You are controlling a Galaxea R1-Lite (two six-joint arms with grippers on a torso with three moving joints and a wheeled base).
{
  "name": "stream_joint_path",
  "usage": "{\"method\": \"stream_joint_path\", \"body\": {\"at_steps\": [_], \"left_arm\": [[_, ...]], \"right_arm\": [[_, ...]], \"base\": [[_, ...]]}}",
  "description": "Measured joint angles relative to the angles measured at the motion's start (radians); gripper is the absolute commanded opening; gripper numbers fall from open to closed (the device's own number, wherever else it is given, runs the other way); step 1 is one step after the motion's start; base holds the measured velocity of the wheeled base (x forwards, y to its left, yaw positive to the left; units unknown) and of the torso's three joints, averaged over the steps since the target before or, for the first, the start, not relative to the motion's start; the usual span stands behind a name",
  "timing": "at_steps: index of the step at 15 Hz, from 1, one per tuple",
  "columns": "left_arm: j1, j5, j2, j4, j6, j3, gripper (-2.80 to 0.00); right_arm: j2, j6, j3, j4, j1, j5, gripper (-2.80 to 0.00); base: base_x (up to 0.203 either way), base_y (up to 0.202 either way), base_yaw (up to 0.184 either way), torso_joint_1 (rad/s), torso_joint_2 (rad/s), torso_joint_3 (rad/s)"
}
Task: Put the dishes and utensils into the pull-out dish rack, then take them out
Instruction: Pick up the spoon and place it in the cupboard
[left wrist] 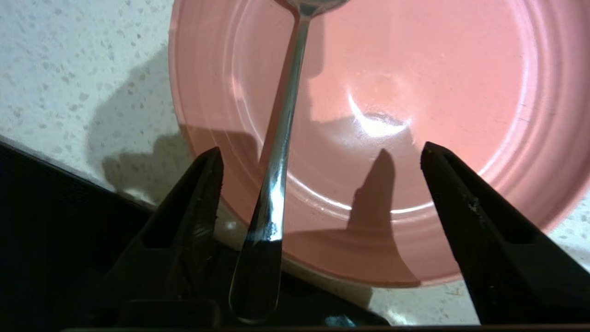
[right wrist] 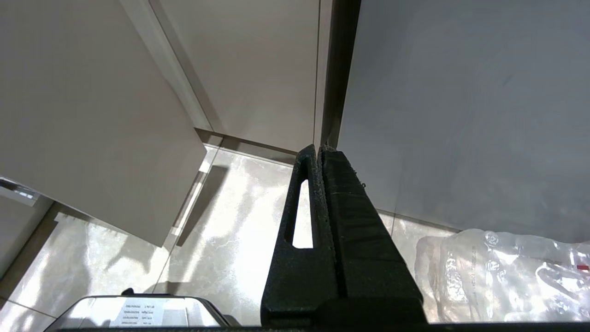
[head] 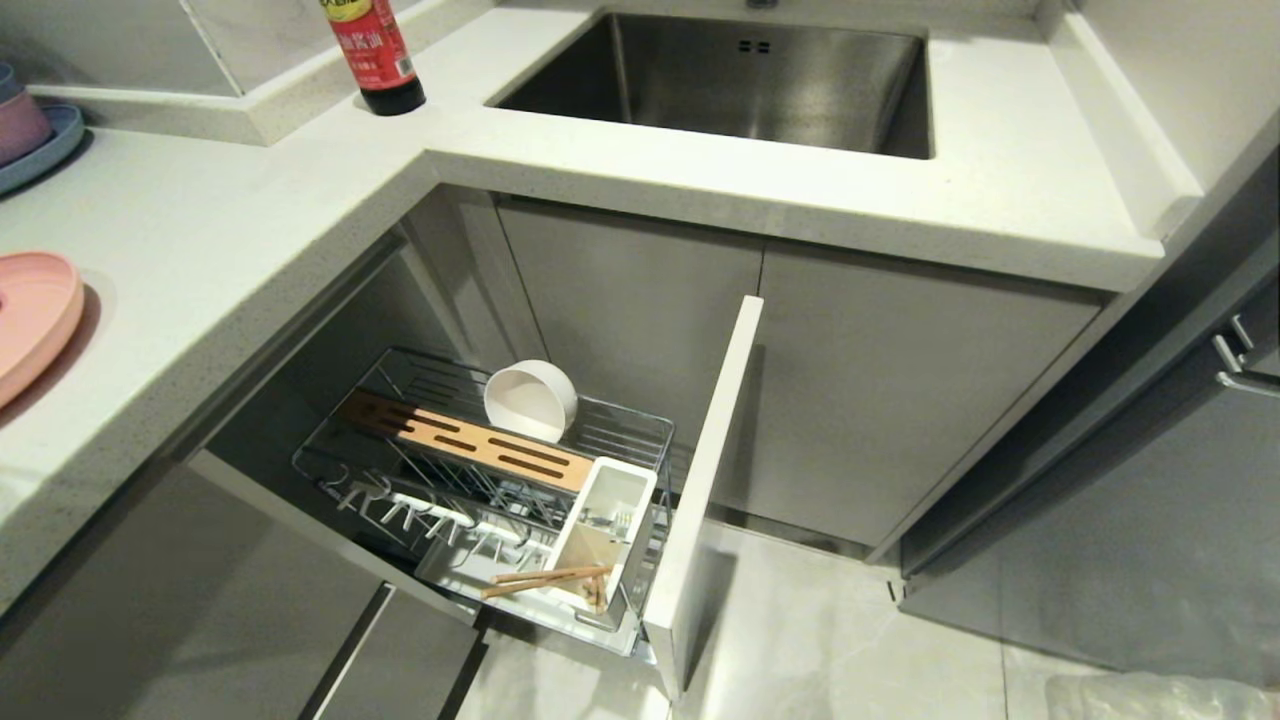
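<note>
In the left wrist view my left gripper [left wrist: 321,148] is open just above the salmon-pink plate [left wrist: 415,69] on the white counter. The silver spoon [left wrist: 276,175] lies with its bowl end on the plate and its handle running back between my fingers, close to one finger [left wrist: 203,193]; neither finger presses on it. In the head view the plate [head: 30,310] shows at the left edge. The pull-out dish rack [head: 640,425] stands pulled out, with the cream-white bowl [head: 530,400] on its side and the chopsticks [head: 545,580] leaning at the white caddy [head: 610,520]. My right gripper [right wrist: 319,148] is shut, parked over the floor.
A steel sink [head: 730,75] and a dark sauce bottle [head: 375,50] are on the counter at the back. Stacked bowls on a blue plate [head: 25,130] sit far left. The rack's pale front panel [head: 705,480] juts into the floor space. A plastic bag [right wrist: 507,272] lies on the floor.
</note>
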Motion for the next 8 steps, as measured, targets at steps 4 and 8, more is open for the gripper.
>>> {"method": "stream_joint_path", "body": {"at_steps": [4, 8], "left_arm": [[-0.021, -0.001, 0.012, 0.000, 0.000, 0.003, 0.00], [-0.043, -0.001, 0.018, 0.000, 0.000, 0.004, 0.00]], "right_arm": [[0.000, 0.000, 0.000, 0.000, 0.000, 0.000, -2.80], [0.000, 0.000, 0.000, 0.000, 0.000, 0.000, -2.80]], "base": [[0.000, 0.000, 0.000, 0.000, 0.00, 0.000], [0.000, 0.000, 0.000, 0.000, 0.00, 0.000]]}}
